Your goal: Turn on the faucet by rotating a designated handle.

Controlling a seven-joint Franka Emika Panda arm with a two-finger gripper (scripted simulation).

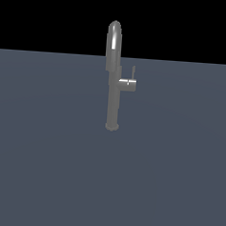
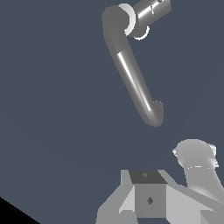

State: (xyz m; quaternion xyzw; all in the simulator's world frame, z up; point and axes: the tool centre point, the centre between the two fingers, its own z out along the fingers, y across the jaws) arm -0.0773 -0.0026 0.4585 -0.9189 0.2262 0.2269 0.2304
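Note:
The faucet (image 1: 114, 93) is a tall slim grey column on a small round base, with a narrow arched spout on top. Its handle (image 1: 128, 83) is a short stub sticking out to the exterior view's right, with a thin lever rod pointing up. No arm or gripper shows in the exterior view. From the wrist view I look down on the spout (image 2: 133, 78) and the handle stub (image 2: 151, 13). My gripper (image 2: 149, 199) is well apart from both. Its fingers meet as one block with no gap, holding nothing.
The faucet stands alone on a flat dark blue-grey surface (image 1: 44, 167). A rounded grey arm part (image 2: 197, 168) shows beside the gripper in the wrist view. Black background lies beyond the surface's far edge.

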